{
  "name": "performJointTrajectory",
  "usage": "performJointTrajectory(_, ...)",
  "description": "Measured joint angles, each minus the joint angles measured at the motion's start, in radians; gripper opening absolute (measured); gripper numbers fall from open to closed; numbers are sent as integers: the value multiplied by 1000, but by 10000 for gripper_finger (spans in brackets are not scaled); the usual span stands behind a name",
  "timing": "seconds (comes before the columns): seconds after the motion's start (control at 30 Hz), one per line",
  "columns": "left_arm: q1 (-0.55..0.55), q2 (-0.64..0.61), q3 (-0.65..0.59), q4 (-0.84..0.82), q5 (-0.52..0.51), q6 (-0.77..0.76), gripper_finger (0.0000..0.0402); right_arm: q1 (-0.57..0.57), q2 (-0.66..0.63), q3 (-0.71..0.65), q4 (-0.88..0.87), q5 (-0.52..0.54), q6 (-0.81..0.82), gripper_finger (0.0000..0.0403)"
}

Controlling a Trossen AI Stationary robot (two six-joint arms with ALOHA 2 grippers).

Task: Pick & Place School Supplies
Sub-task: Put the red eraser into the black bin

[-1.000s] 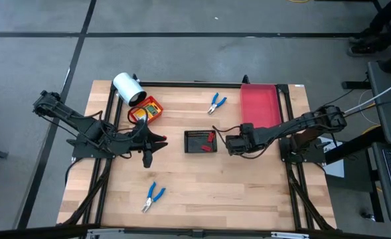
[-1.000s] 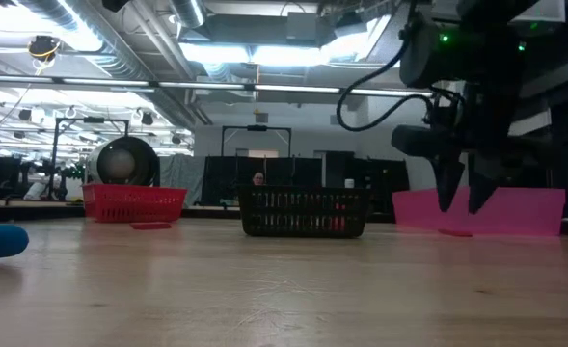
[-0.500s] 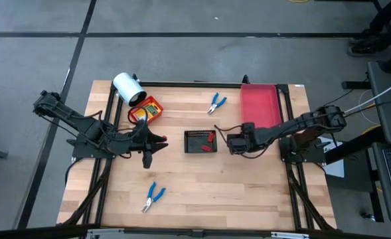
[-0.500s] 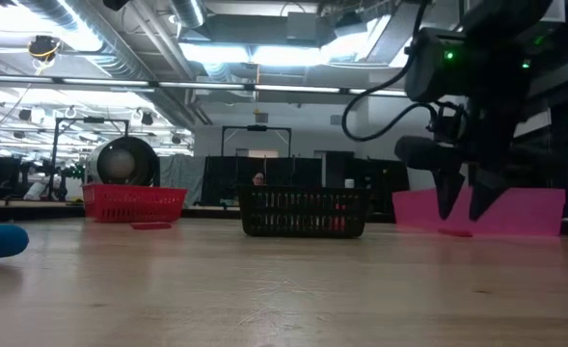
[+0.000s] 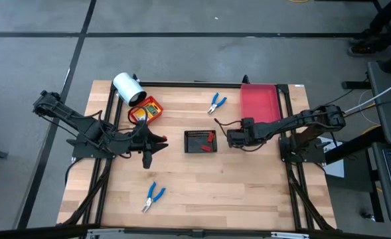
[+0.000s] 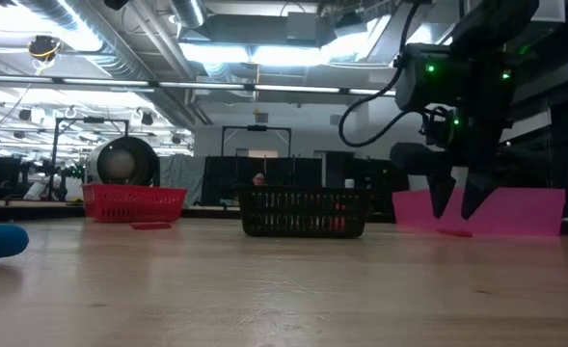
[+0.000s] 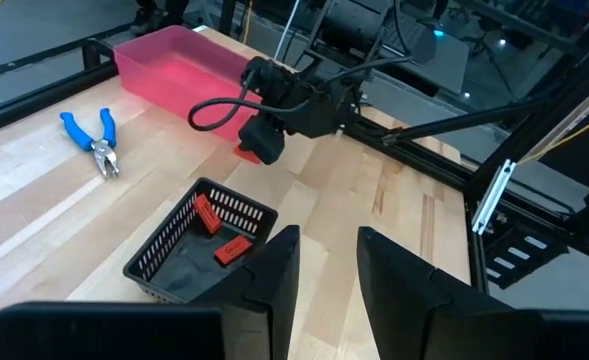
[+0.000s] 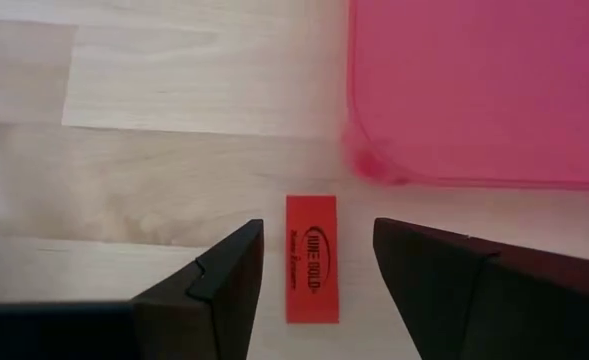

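My right gripper (image 5: 234,138) hangs open, fingers pointing down, just off the near left corner of the pink tray (image 5: 258,105). A tiny red piece (image 8: 311,258) lies flat on the table between its fingertips (image 6: 457,202), untouched. More red pieces (image 7: 206,213) lie in the black tray (image 5: 194,149). Yellow-orange boxes (image 5: 147,111) sit in the red basket (image 6: 134,203). One blue-handled pliers (image 5: 216,102) lies near the far edge, another (image 5: 153,196) near the near edge. My left gripper (image 7: 324,270) waits open, left of the black tray.
A white container (image 5: 127,87) sits at the table's far left corner beside the red basket. Bare wood stretches across the near half of the table around the near pliers. The black frame rails run along the table's sides.
My right gripper has moved a little toward the far edge, closer to the pink tray's near left corner, staying open with its fingers pointing down. The left arm and the objects have kept still.
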Motion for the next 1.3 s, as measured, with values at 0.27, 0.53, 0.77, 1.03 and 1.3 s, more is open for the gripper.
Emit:
performJointTrajectory(0.27, 0, 0, 0, 0, 0, 3, 100, 0, 0, -2, 15, -28, 0, 194)
performJointTrajectory(0.53, -3, 0, 0, 5, 2, 11, 100, 5, 0, -70, 85, -91, 5, 195)
performJointTrajectory(0.77, -3, 0, 0, 5, 2, 11, 100, 9, 0, -74, 101, -81, 4, 195)
performJointTrajectory(1.03, -3, 0, 0, 5, 3, 11, 100, 7, 0, -74, 113, -78, 4, 184)
performJointTrajectory(1.3, -3, 0, 0, 9, 3, 10, 100, 6, 0, -74, 121, -85, 4, 122)
